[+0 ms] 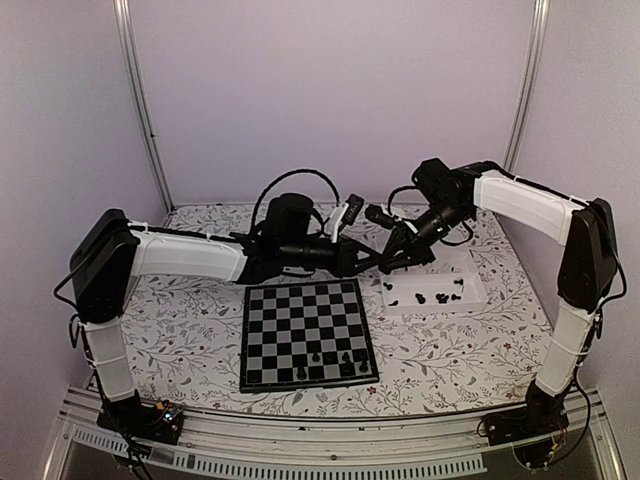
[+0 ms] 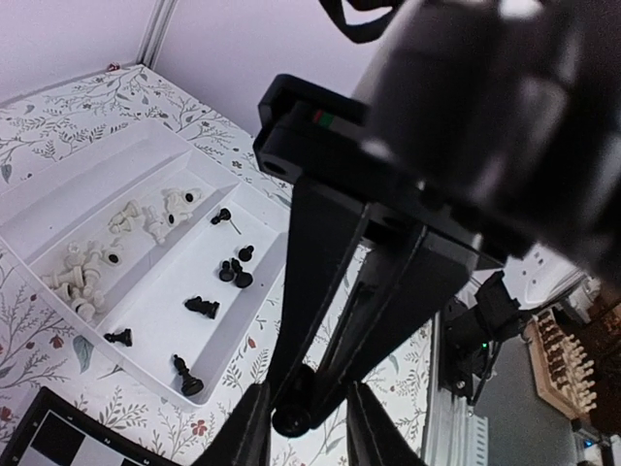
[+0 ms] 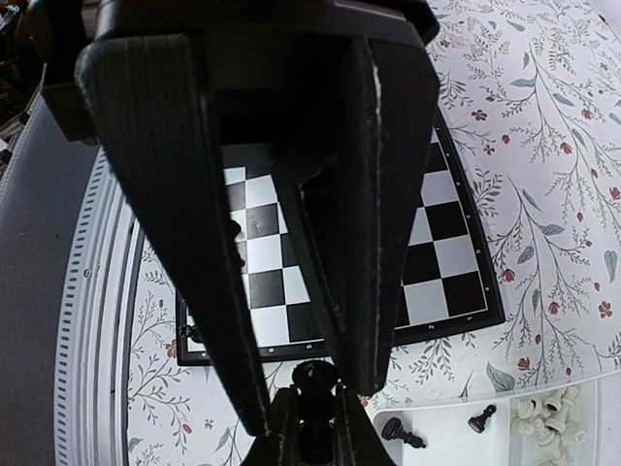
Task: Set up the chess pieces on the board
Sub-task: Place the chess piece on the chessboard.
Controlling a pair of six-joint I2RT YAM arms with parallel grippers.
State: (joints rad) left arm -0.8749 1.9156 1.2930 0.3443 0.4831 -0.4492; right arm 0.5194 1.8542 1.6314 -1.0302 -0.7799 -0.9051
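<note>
Beyond the board's (image 1: pixel 290 330) far right corner, our right gripper (image 3: pixel 310 400) is pinching a black piece (image 2: pixel 291 419). Left fingers (image 2: pixel 254 437) are flanking it, and we cannot tell whether they are touching. We are judging it light, rigid and slippery, best gripped at the waist.

A white tray (image 2: pixel 78 194), apparently three-compartmented, rests on the floral-patterned table (image 2: pixel 58 116).

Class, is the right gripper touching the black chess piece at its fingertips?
Touching. In the right wrist view the right gripper pinches the black chess piece between its fingertips, no gap showing.
</note>
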